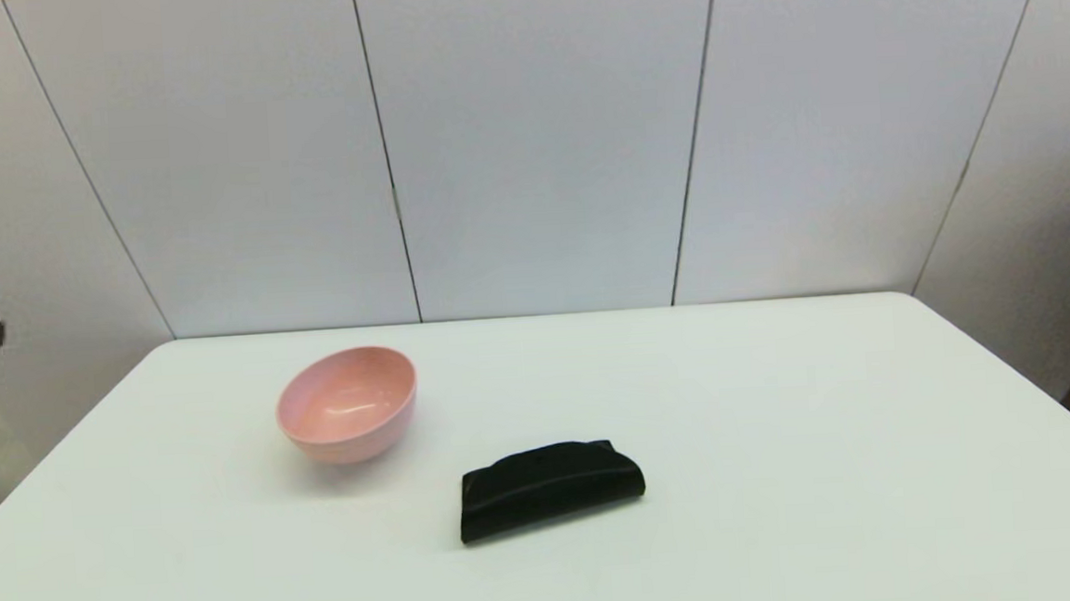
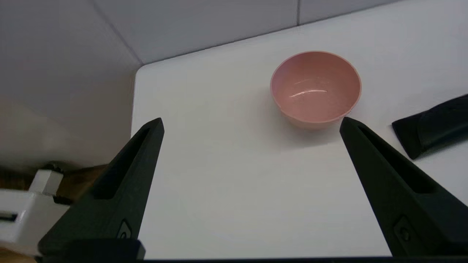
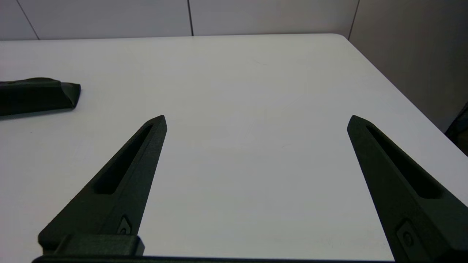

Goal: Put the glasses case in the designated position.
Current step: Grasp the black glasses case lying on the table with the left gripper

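The white table (image 1: pixel 785 434) has rounded far corners and stands against a grey panel wall. Two things lie directly on it. A pink bowl (image 1: pixel 347 404) stands at about ten o'clock from the table's middle. The black glasses case (image 1: pixel 549 487) lies near the bowl, at its four o'clock, not touching it.

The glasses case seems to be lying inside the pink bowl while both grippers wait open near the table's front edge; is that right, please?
Not quite. The glasses case lies on the bare white table, apart from the pink bowl and on its right, as the head view shows. The bowl is empty. The rest holds: the left gripper and right gripper are both open.
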You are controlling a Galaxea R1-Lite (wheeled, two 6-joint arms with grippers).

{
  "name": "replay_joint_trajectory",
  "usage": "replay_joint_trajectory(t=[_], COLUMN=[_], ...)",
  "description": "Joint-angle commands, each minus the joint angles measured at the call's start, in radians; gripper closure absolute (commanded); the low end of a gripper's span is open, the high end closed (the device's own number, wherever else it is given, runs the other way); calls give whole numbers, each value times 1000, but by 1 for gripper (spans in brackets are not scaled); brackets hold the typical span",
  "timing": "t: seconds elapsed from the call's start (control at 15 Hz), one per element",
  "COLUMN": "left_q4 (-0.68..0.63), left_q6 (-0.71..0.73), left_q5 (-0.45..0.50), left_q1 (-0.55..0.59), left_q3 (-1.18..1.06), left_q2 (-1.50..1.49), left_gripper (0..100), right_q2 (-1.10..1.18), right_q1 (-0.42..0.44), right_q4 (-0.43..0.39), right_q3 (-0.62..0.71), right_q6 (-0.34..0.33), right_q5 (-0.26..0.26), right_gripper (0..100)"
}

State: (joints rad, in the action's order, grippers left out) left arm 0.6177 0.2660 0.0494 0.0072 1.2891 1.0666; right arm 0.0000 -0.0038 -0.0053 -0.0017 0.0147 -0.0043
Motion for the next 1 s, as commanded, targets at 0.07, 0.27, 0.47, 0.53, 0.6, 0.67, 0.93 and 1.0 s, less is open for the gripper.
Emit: replay_joint_trajectory(t=[0.07,0.27,0.47,0.53,0.6,0.67,0.93,1.0], left_q4=[171,312,540,568,614,654,668,668], left_q6=[303,539,806,885,952,967,927,877], left_q5=[303,489,595,607,613,610,596,595], left_q1=[4,22,28,28,20,-12,-196,-263], left_q3=[392,553,693,693,693,693,693,694], left_q2=[478,653,785,805,825,828,826,823], left_gripper=[0,0,0,0,0,0,0,0], right_q2=[0,0,0,0,0,0,0,0], right_q1=[1,-1,1,1,1,1,-1,1], right_q4=[-1,-1,-1,-1,-1,-1,-1,-1], right_q3=[0,0,0,0,0,0,0,0], right_q6=[1,1,-1,1,1,-1,1,1], right_q5=[0,0,0,0,0,0,0,0], right_gripper=[0,0,0,0,0,0,0,0])
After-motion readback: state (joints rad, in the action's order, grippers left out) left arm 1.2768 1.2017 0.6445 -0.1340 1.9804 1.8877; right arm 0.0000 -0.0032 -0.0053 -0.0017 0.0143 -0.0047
